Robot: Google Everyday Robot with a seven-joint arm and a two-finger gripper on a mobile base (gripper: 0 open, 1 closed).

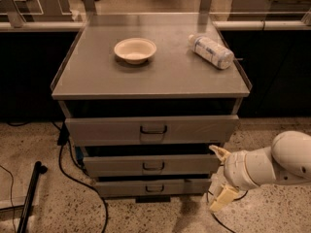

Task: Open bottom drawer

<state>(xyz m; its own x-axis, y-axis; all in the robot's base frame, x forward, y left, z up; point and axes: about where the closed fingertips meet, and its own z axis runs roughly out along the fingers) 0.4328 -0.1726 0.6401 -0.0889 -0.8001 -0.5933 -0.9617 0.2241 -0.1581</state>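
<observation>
The grey cabinet (150, 76) has three drawer fronts stacked under its top. The bottom drawer (121, 188) is the narrowest and lowest front, with a small dark handle (154, 188); it sits furthest back of the three. My gripper (220, 175) is low at the right of the cabinet, beside the right ends of the middle and bottom drawers. It is open, with one cream finger (218, 152) up and the other (221, 198) down near the floor. It holds nothing and touches no handle.
A cream bowl (135, 50) and a plastic bottle (211, 51) lying on its side rest on the cabinet top. Black cables (73, 171) run over the speckled floor at the left. A dark pole (28, 200) leans at the bottom left.
</observation>
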